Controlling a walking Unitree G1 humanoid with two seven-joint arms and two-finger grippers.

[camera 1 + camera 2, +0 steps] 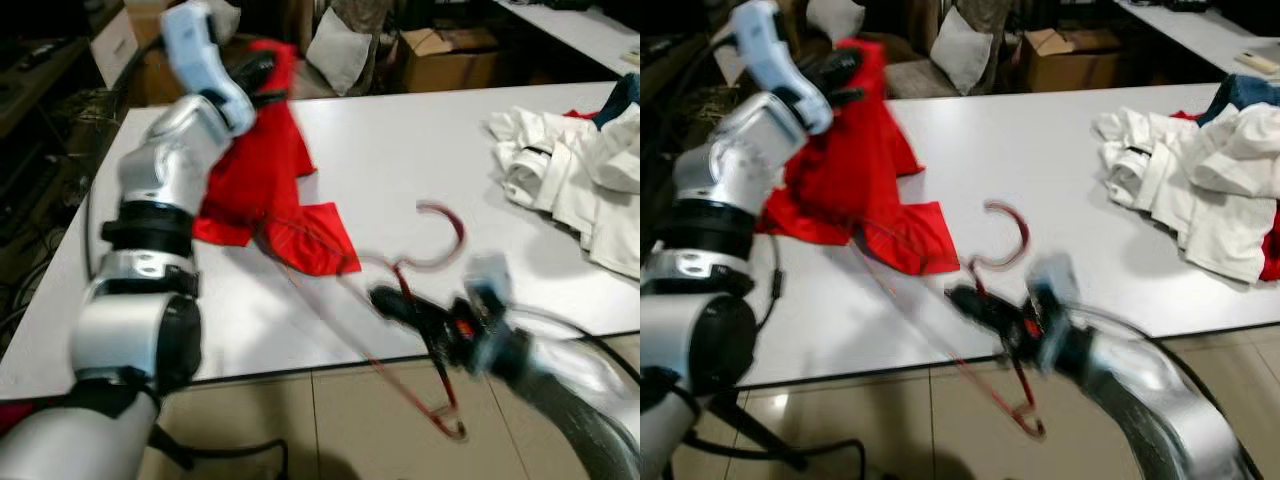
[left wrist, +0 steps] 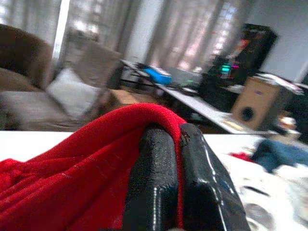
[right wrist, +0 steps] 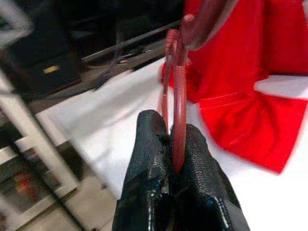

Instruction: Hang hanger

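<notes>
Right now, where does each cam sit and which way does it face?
Left eye: head, facing forward-down at white table; left gripper lifts red garment, right gripper holds red hanger.
Right eye: stereo twin, same scene; both arms, white clothes pile.
Left wrist: along its fingers, pinching red cloth; sofa and desks behind.
Right wrist: along its fingers, clamping hanger wire.
Shared: garment, hanger, table.
</notes>
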